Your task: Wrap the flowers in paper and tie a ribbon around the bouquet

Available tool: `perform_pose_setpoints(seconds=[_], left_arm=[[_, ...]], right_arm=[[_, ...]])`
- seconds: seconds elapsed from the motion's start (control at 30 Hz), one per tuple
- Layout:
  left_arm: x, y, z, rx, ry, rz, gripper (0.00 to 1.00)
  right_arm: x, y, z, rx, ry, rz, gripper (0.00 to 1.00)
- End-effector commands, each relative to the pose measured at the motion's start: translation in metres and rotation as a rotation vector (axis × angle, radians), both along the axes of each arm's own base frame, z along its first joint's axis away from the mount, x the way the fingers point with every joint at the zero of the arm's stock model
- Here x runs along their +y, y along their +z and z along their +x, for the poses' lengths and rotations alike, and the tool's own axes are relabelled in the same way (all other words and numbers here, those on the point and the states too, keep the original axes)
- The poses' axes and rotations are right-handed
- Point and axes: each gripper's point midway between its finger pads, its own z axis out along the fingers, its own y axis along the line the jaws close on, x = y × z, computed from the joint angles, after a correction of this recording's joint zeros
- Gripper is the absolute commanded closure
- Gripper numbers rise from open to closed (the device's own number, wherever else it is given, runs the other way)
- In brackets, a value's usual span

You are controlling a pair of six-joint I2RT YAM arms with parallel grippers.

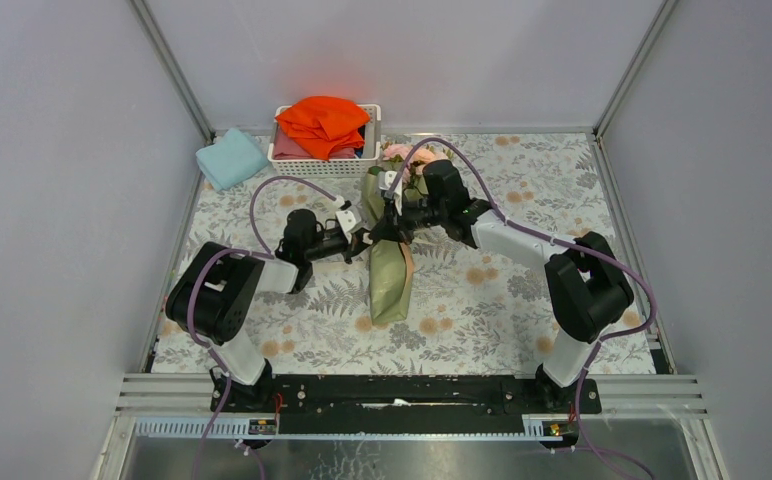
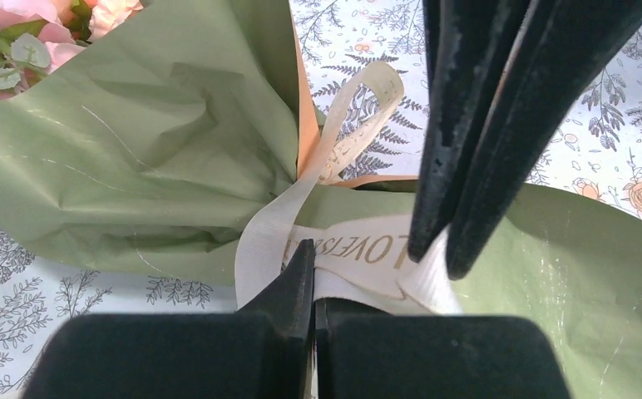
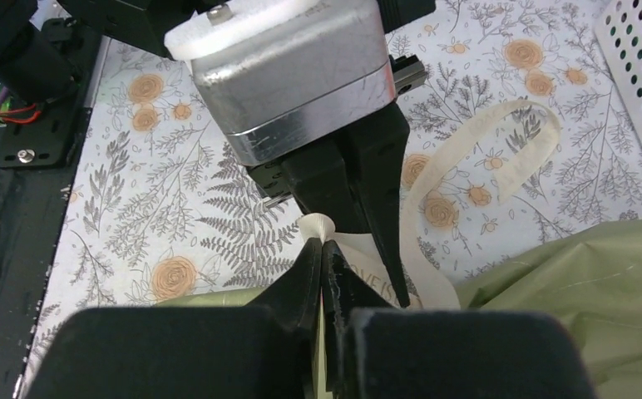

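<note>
Right gripper [image 3: 322, 245] pinching ribbon [image 2: 359, 249] (cream, printed), left gripper [image 2: 312, 253] pressed together, seemingly on it too

Laboratory robot cell. Plain grey panels [image 1: 52, 150] on aluminium struts [image 1: 174, 75] enclose the work surface [image 1: 492, 320] (floral-print cover). A black mounting rail [image 1: 402, 395] fronts it.

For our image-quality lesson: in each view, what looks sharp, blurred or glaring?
Top external: even light, only soft shadows, no glare. Left wrist: the ribbon lettering is sharp, while the left pincer up close is dark and soft-edged. Right wrist: bright glare on the metal housing, and the tablecloth print is crisp.
</note>
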Motion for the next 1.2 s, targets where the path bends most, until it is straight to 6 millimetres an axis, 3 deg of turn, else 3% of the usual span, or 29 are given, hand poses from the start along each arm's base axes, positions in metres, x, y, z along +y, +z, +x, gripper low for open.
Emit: perform_pose_setpoints(seconds=[0.0,0.07,0.1,0.13,0.17,0.33,0.47,0.6,0.67,0.73,0.8,1.03,1.17], left_arm=[[-0.003,0.010,0.008,-0.054,-0.002,0.005,1.00],[-0.002,0.011,0.011,-0.059,0.005,0.017,1.00],[-0.001,0.011,0.013,-0.053,0.023,0.021,0.91],[0.001,0.014,0.015,-0.057,0.039,0.022,0.69],[0.002,0.017,0.017,-0.067,0.047,0.032,0.53],[0.007,0.028,0.004,-0.019,-0.077,0.125,0.03],[0.036,0.041,0.014,-0.001,-0.063,0.330,0.01],[0.094,0.058,0.030,0.230,0.102,0.424,0.02],[0.124,0.065,0.048,0.389,0.251,0.455,0.12],[0.154,0.062,0.074,0.550,0.485,0.492,0.29],[0.182,0.050,0.095,0.677,0.719,0.528,0.33],[0.185,-0.003,0.153,0.706,0.918,0.394,0.07],[0.196,-0.044,0.170,0.738,0.995,0.438,0.06]], right_arm=[[0.003,0.013,-0.001,-0.020,0.011,0.015,1.00],[-0.003,0.014,0.008,0.005,-0.041,-0.002,1.00],[-0.007,0.014,0.012,0.025,-0.067,-0.001,1.00],[-0.010,0.018,0.019,0.028,-0.100,0.017,1.00],[-0.014,0.019,0.024,0.034,-0.131,0.033,1.00],[-0.020,0.019,0.040,0.037,-0.212,0.055,1.00],[-0.020,0.017,0.046,0.041,-0.232,0.051,1.00],[-0.018,0.015,0.050,0.055,-0.245,0.051,1.00],[-0.018,0.015,0.050,0.062,-0.248,0.055,1.00],[-0.018,0.015,0.050,0.060,-0.250,0.059,1.00],[-0.018,0.014,0.050,0.059,-0.249,0.058,1.00],[-0.015,0.014,0.049,0.095,-0.256,0.055,1.00],[-0.014,0.011,0.048,0.113,-0.269,0.042,1.00]])
